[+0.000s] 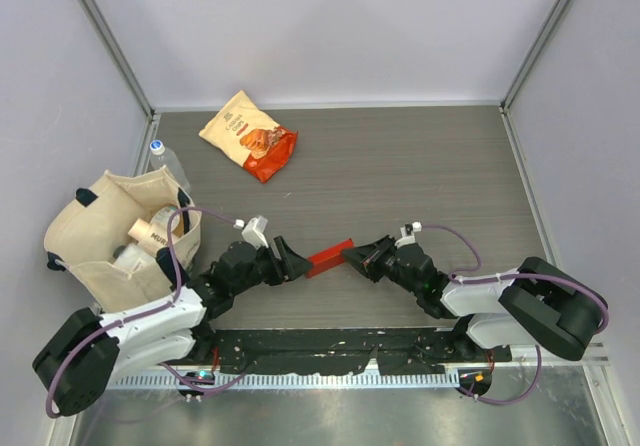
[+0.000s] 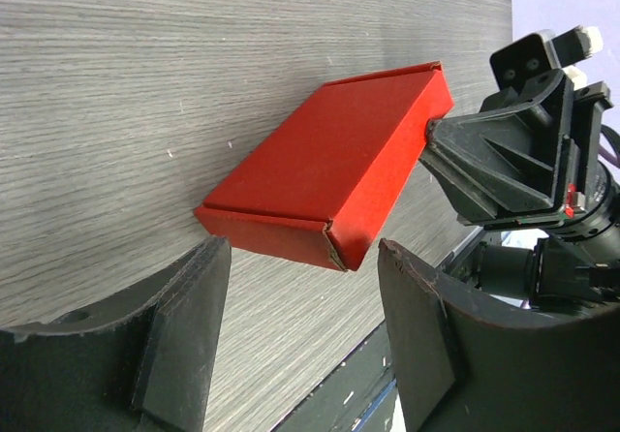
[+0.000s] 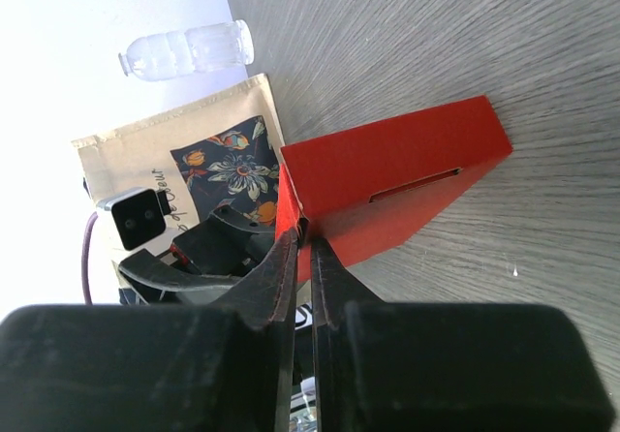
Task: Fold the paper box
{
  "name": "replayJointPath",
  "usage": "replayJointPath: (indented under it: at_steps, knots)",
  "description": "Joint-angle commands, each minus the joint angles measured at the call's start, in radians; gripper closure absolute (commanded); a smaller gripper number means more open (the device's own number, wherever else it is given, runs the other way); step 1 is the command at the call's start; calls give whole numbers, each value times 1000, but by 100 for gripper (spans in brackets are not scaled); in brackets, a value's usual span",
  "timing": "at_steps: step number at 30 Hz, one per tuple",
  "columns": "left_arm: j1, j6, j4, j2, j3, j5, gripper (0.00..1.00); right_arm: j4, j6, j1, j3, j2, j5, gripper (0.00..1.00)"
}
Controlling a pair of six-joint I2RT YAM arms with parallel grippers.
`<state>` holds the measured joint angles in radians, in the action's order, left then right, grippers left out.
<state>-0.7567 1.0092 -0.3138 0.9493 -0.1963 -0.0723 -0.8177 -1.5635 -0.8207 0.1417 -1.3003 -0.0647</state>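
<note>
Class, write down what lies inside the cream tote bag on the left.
A tan cylindrical container and a white item show at the tote bag's opening. Anything deeper is covered by them and the bag's walls.

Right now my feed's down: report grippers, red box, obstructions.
Left gripper open, facing small red cardboard box. Right gripper shut on its edge. Orange snack bag, beige canvas tote well aside.
</note>
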Motion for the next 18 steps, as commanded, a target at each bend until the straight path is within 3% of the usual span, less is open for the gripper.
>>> replayJointPath:
  at_steps: [1,6,13,18]
  knots:
    - [5,-9,7,-46,-20,43,34,199,54,14,-50,-24,-49,99]
    - [7,-14,22,0,-8,37,44,178,49,17,-66,-40,-50,99]
    - [-21,16,-82,115,44,6,79,140,36,18,-96,-82,-43,99]
    - [-81,-23,-8,163,12,57,86,219,37,18,-132,-41,-58,99]
